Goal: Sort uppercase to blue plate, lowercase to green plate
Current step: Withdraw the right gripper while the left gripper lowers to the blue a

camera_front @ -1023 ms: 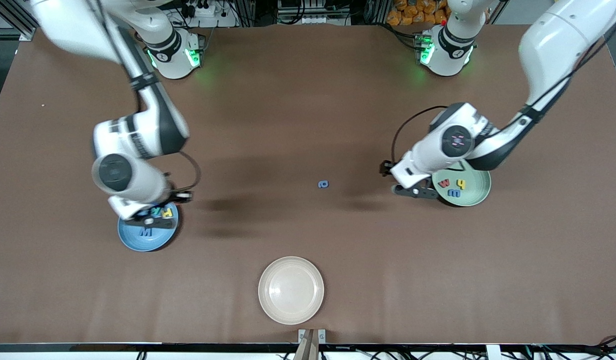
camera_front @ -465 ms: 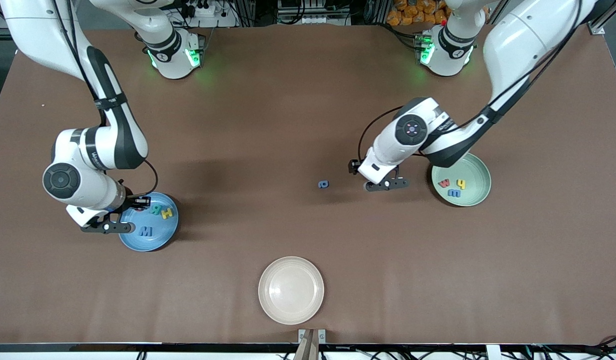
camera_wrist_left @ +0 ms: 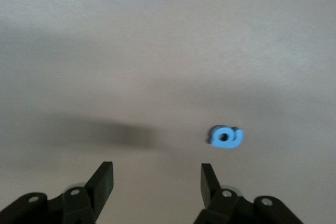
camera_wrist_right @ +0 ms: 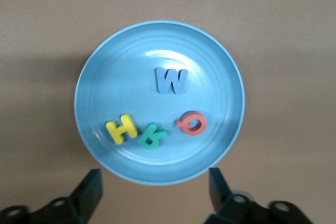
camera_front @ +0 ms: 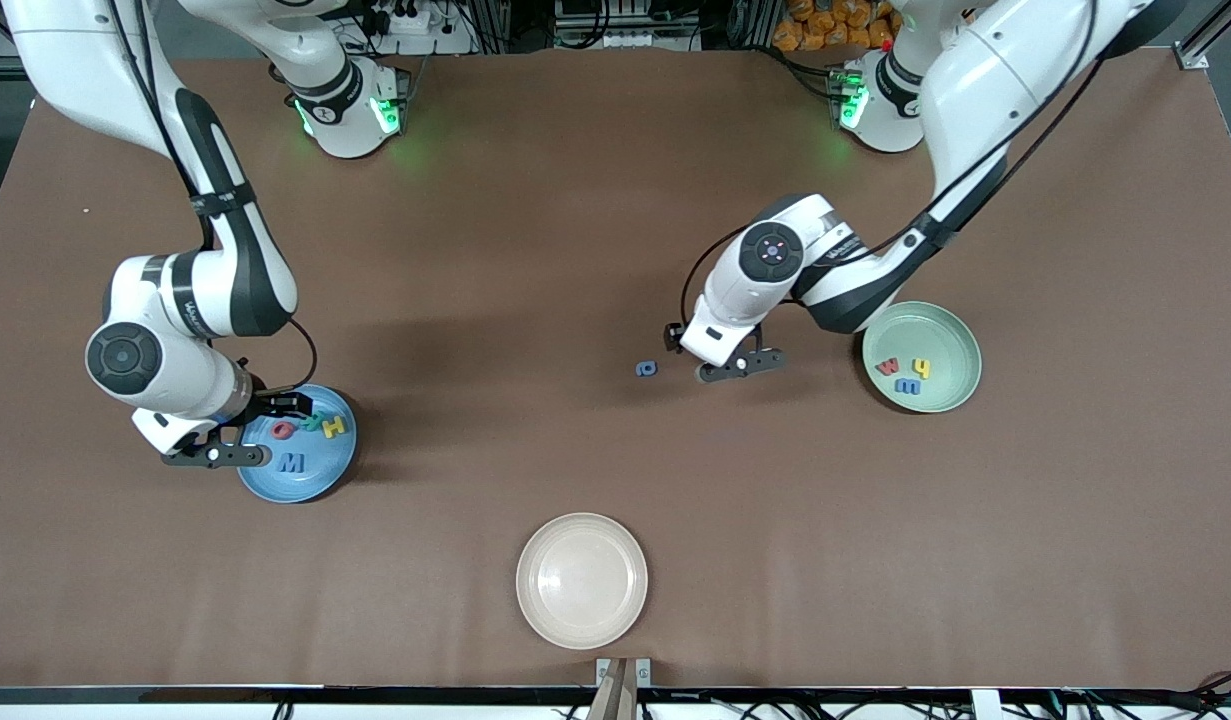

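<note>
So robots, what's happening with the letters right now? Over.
Right gripper open, empty, at round blue plate: red Q in. Left gripper open beside small blue lowercase letter on table. Nothing in the way.

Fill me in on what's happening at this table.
Two arms are sorting letters. The blue plate holds the M, H, R and Q; the right gripper hangs open over its edge, holding nothing. The green plate holds three lowercase letters. The left gripper, open and holding nothing, is beside the last blue letter on the bare table.
</note>
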Available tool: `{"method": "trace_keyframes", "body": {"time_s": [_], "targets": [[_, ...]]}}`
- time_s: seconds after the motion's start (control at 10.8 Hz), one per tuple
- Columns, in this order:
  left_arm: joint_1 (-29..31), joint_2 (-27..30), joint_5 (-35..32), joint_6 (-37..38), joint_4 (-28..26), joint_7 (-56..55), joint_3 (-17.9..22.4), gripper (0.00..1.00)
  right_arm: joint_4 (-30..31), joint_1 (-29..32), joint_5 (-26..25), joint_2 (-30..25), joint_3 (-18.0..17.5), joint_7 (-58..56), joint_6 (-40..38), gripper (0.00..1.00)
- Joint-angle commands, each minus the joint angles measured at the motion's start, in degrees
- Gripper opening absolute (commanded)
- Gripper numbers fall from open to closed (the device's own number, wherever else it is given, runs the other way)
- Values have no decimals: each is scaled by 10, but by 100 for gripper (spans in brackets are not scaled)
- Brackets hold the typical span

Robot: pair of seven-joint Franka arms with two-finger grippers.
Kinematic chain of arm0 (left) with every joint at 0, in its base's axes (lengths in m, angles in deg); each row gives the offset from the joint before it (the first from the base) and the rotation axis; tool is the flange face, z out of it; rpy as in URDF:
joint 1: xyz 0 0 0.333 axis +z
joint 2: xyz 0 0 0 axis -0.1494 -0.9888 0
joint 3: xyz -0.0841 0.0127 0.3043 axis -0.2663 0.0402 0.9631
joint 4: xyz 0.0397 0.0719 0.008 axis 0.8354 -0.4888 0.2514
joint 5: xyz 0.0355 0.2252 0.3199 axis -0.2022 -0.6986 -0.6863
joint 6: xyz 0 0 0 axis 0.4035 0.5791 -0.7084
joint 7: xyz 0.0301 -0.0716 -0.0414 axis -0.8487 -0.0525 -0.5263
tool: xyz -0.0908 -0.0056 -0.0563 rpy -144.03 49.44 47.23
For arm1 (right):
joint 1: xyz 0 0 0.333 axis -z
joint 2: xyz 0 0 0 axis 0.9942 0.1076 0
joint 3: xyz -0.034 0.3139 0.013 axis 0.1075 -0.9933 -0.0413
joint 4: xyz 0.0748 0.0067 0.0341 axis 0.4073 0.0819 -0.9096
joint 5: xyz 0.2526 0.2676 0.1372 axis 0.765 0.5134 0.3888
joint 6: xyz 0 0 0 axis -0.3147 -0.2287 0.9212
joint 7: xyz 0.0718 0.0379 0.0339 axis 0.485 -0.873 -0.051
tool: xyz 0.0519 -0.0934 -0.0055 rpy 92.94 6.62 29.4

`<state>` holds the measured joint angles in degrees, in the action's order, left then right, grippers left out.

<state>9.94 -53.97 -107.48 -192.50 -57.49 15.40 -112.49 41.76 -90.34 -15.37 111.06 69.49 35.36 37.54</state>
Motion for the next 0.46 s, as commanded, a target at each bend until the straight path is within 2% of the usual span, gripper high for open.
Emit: {"method": "trace_keyframes", "body": {"time_s": [0.0,0.09,0.37], "targets": [[-69,-2,24,-22,24,-25,59,76,11,-8,32,-71,8,-9,-66,100],[-95,-11,24,-29,35,-43,78,76,10,-7,60,-99,8,-11,-98,100],[-154,-22,25,-31,67,-62,121,76,8,-7,67,-194,-10,-11,-166,100]]}}
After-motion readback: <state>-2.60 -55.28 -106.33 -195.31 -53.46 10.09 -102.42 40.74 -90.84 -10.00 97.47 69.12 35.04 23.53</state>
